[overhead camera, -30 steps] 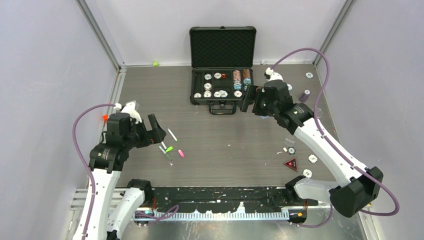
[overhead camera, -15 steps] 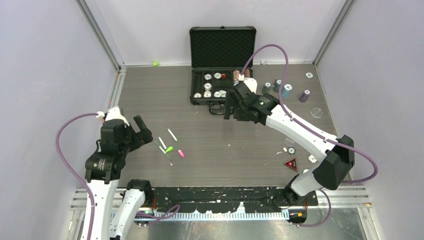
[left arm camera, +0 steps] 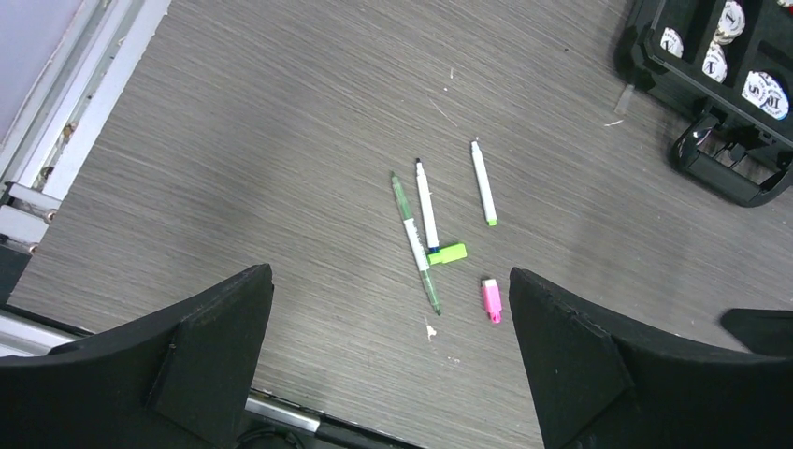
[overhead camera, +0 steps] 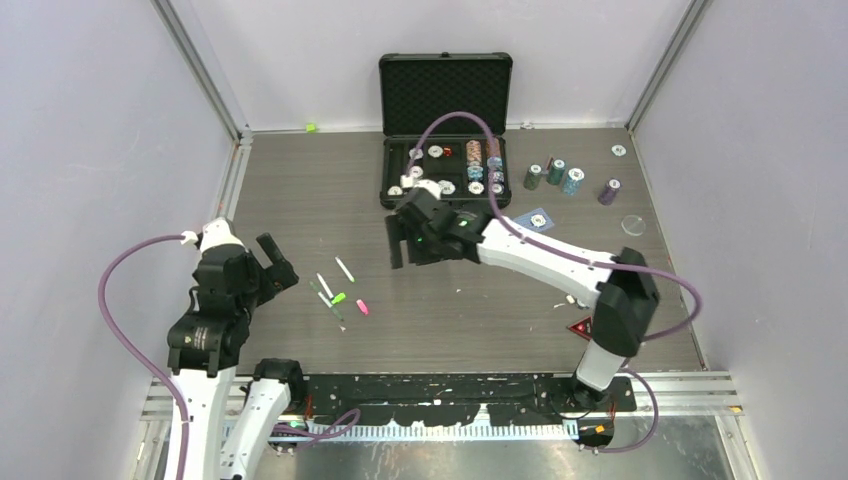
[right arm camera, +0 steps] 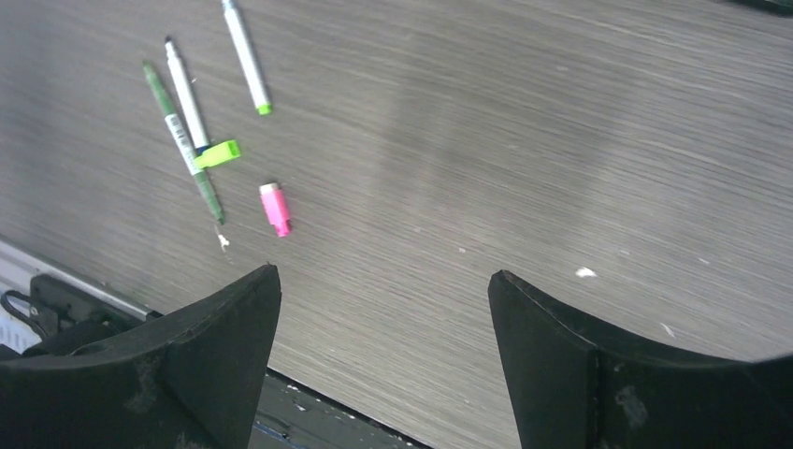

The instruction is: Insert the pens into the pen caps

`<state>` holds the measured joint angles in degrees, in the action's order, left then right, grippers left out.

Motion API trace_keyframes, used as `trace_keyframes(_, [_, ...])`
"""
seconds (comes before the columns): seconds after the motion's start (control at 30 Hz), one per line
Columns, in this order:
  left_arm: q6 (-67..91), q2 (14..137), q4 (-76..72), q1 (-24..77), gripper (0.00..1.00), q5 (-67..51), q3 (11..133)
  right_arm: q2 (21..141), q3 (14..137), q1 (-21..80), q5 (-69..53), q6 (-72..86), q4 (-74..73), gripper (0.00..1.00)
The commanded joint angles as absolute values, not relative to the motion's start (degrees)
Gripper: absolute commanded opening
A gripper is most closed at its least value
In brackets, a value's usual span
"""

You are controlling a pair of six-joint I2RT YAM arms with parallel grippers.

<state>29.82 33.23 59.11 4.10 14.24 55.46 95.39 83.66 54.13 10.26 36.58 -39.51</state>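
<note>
**A:** In front of the left gripper point(overhead camera: 277, 262), what lies on the table point(left arm camera: 234, 140)?

**B:** Three pens, all flat and mostly ahead of its jaws, none touched. Farthest left is the dark pen point(left arm camera: 414, 245). Just right of it lies a white pen point(left arm camera: 426, 206), nearly parallel to it and closing in on it toward the near ends. I cannot tell whether they touch.

**A:** And the jaws themselves?

**B:** They are spread wide, with the dark pen's near end and the pink cap showing between them. Both fingers point(left arm camera: 196, 355) stand clear of the pens and hold nothing.

**A:** Where are the caps?

**B:** The neon green cap point(left arm camera: 447, 253) lies right against the near end of that white pen, crosswise and not fitted on it. There is a small dark bit at that end too, but it is too small to name. Farther right, the second white pen point(left arm camera: 483, 184) lies apart, its green tip pointing toward the jaws. The pink cap point(left arm camera: 491, 300) lies alone, closest to the jaws, just left of the fingertip on the right of the wrist view.

**A:** What about the right gripper point(overhead camera: 403, 248)?

**B:** It hangs over the table to the right of the pens. Its jaws are also wide apart and grip nothing. In its own camera the pens and caps sit ahead and to the left of the jaws, and the pink cap is just ahead of the left-hand fingertip. Bare table fills the gap between its fingers.

**A:** Anything beyond it?

**B:** An open black case point(overhead camera: 445, 95), well apart from the pens.
</note>
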Motion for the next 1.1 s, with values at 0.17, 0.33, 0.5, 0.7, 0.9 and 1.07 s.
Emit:
trace_keyframes(0.17, [30.4,31.2,59.0,3.9,1.00,15.6,56.5,107.5,98.0,60.8,8.5,31.7,-40.0,0.85])
trace_keyframes(0.33, [30.8,30.3,59.3,3.9,1.00,16.5,56.5,115.0,105.9,60.9,7.0,30.0,-41.2,0.81])
trace_keyframes(0.5, [31.5,29.7,59.8,4.2,1.00,18.6,56.6,122.6,115.2,61.0,7.1,28.1,-45.0,0.78])
trace_keyframes(0.7, [32.2,29.4,60.5,5.4,1.00,20.6,56.7,130.4,124.0,60.9,7.1,26.1,-47.5,0.72])
trace_keyframes(0.9, [32.7,29.1,60.9,6.6,0.99,22.0,56.8,138.5,133.7,61.0,6.8,25.3,-50.9,0.63])
trace_keyframes(1.07, [33.1,28.9,61.1,7.6,0.99,23.2,56.8,143.1,138.9,61.0,6.8,25.0,-52.2,0.57])
